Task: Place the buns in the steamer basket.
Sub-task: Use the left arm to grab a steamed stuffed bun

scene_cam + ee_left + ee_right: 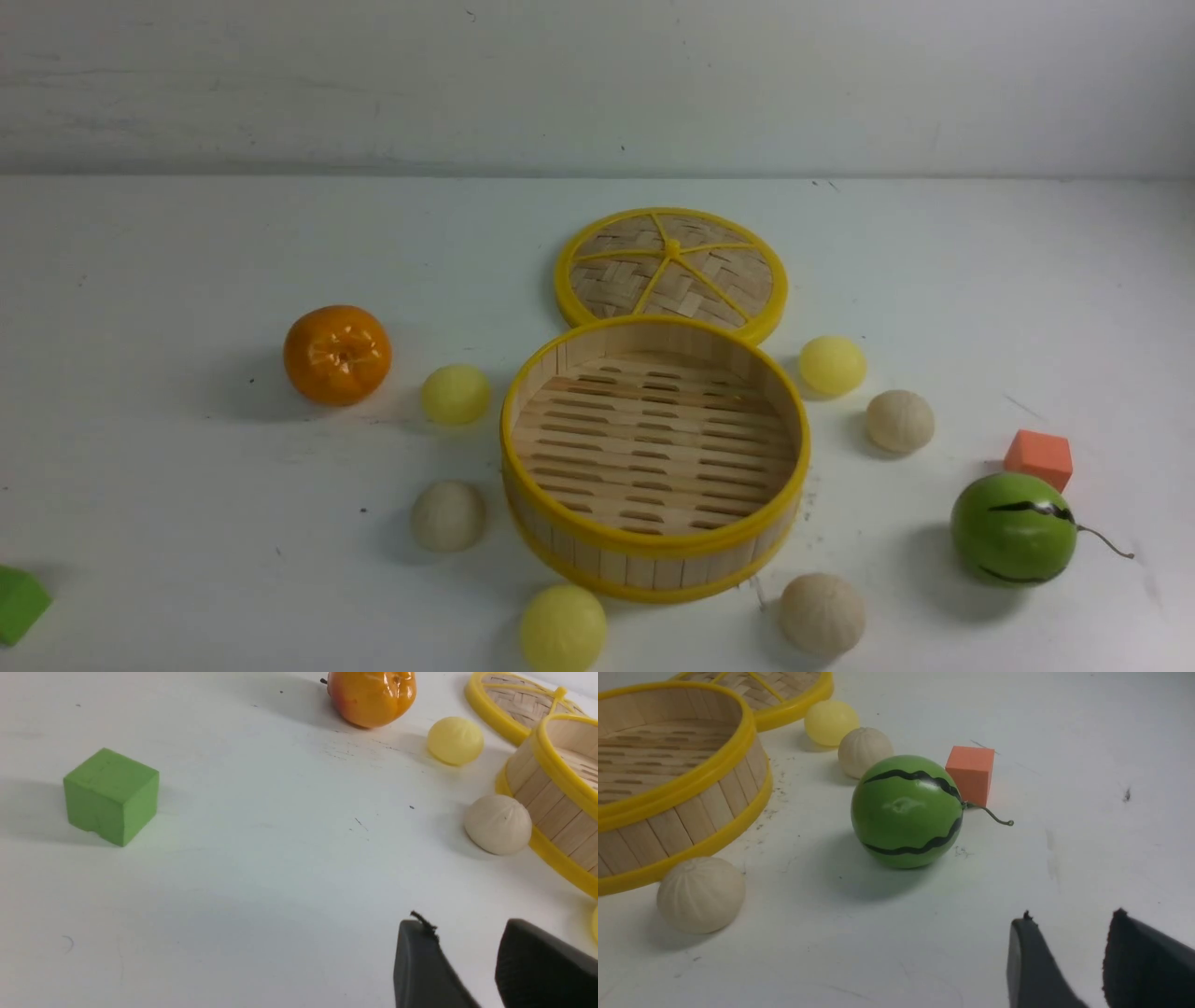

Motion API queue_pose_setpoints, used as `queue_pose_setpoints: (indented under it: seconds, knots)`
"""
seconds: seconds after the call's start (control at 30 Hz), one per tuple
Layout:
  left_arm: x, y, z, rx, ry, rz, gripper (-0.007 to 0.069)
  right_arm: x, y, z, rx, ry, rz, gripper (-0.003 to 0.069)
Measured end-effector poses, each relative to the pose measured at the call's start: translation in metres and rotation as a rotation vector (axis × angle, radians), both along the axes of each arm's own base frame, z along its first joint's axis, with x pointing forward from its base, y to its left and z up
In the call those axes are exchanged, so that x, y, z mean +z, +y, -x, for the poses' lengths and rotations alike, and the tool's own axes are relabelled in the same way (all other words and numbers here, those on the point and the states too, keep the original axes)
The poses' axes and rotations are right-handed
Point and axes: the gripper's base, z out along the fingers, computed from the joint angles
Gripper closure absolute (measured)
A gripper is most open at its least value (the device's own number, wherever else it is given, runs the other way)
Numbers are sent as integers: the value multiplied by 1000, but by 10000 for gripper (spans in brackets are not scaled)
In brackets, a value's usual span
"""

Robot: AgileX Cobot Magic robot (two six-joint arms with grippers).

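Note:
The round bamboo steamer basket (653, 567) stands empty at the table's middle. Several buns lie around it on the table. On its left are a yellow bun (455, 394) and a beige one (448, 514). In front are a yellow one (562, 628) and a beige one (822, 613). On the right are a yellow one (832, 365) and a beige one (899, 421). Neither gripper shows in the front view. My left gripper (467, 928) is open and empty, short of a beige bun (498, 824). My right gripper (1070, 921) is open and empty, apart from a beige bun (700, 893).
The woven lid (670, 266) lies flat behind the basket. An orange fruit (337, 355) sits at the left, a green cube (19, 604) at the near left edge. A green striped ball (1013, 528) and an orange cube (1038, 457) stand at the right.

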Motion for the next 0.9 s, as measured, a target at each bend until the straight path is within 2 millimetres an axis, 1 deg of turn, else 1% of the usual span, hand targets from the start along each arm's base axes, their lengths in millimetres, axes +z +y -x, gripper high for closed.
queue_pose_setpoints:
  seconds: [0.27, 0.37, 0.4, 0.43, 0.47, 0.57, 0.6, 0.63, 0.73, 0.9]
  knots:
    - [1, 0, 0, 1, -13, 2, 386, 0, 0, 0, 0, 0, 0, 419]
    - [5, -1, -1, 4, -45, 61, 386, 0, 0, 0, 0, 0, 0, 419]
    - [9, -3, -2, 17, -79, 195, 386, 0, 0, 0, 0, 0, 0, 419]
    - [10, -3, -2, 19, -82, 211, 386, 0, 0, 0, 0, 0, 0, 419]
    - [14, -4, -3, 30, -109, 319, 386, 0, 0, 0, 0, 0, 0, 419]
    - [22, -3, -4, 55, -182, 504, 386, 0, 0, 0, 0, 0, 0, 419]
    - [23, -3, -4, 56, -187, 511, 386, 0, 0, 0, 0, 0, 0, 419]
    - [27, -2, -4, 68, -227, 569, 386, 0, 0, 0, 0, 0, 0, 419]
    - [31, 0, -4, 81, -269, 622, 386, 0, 0, 0, 0, 0, 0, 419]
    - [35, -2, -3, 69, -244, 650, 417, 0, 0, 0, 0, 0, 0, 419]
